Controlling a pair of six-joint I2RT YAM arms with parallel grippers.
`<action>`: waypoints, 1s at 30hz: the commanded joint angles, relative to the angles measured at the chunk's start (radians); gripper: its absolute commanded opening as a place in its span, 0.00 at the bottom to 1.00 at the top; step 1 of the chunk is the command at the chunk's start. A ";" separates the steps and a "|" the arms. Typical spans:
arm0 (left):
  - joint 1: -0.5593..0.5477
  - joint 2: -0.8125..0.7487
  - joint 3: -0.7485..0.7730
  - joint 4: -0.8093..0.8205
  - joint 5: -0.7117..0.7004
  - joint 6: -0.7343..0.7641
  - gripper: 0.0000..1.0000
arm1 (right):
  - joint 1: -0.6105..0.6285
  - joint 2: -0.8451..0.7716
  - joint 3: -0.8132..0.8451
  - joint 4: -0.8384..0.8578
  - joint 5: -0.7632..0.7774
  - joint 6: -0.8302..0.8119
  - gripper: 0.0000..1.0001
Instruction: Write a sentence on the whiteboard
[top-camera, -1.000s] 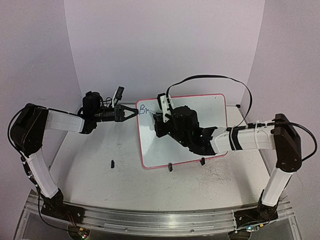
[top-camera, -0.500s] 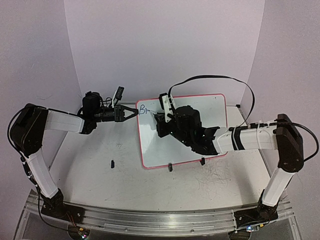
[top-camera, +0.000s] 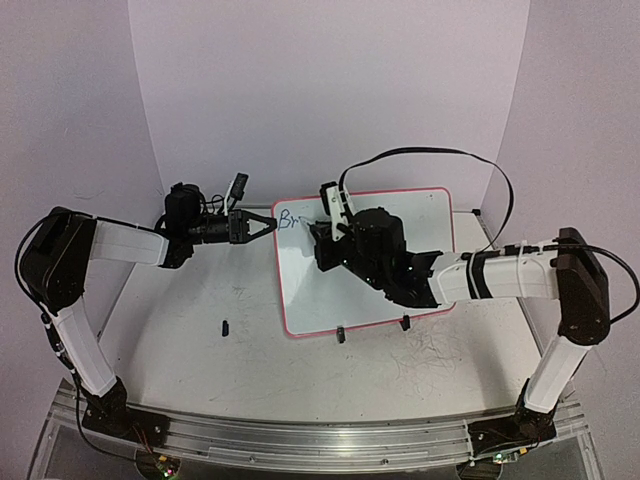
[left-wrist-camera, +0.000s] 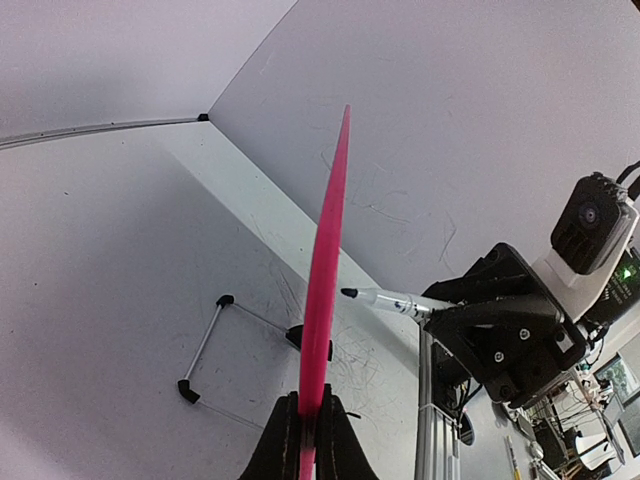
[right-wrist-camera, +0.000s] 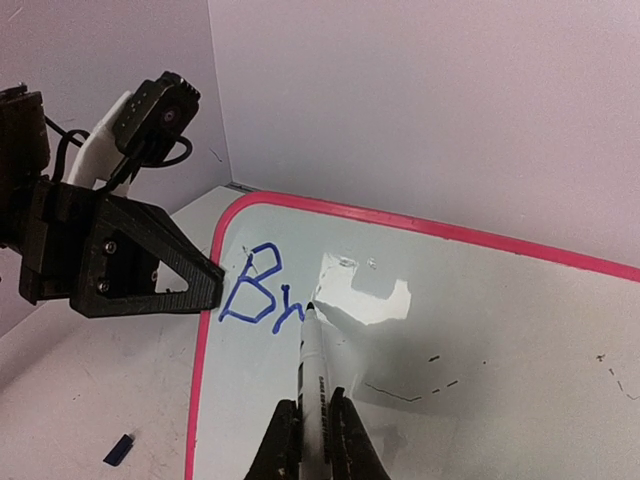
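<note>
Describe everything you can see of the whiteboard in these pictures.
The whiteboard is a glossy white rectangle with a thin pink rim and rounded corners, and two small black feet at its near edge. The left gripper pinches its left rim. The blue letters "Br" sit in its far left corner, where the marker in the right gripper touches it.

The place reads as a robotics lab. A scuffed white table (top-camera: 200, 350) has an aluminium rail (top-camera: 320, 432) carrying arm bases (top-camera: 105, 408). Plain white backdrop panels (top-camera: 330, 90) stand behind the right end effector (left-wrist-camera: 440, 305). Loose cables and gear (left-wrist-camera: 575, 430) crowd past it, off the table.
</note>
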 joint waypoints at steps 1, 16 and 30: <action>-0.018 -0.039 -0.005 0.020 0.026 0.005 0.00 | -0.004 -0.063 0.036 0.030 0.005 -0.004 0.00; -0.018 -0.042 -0.006 0.020 0.028 0.005 0.00 | -0.013 0.011 0.087 0.025 0.008 -0.001 0.00; -0.018 -0.046 -0.006 0.020 0.028 0.005 0.00 | -0.021 0.026 0.060 0.002 0.044 0.017 0.00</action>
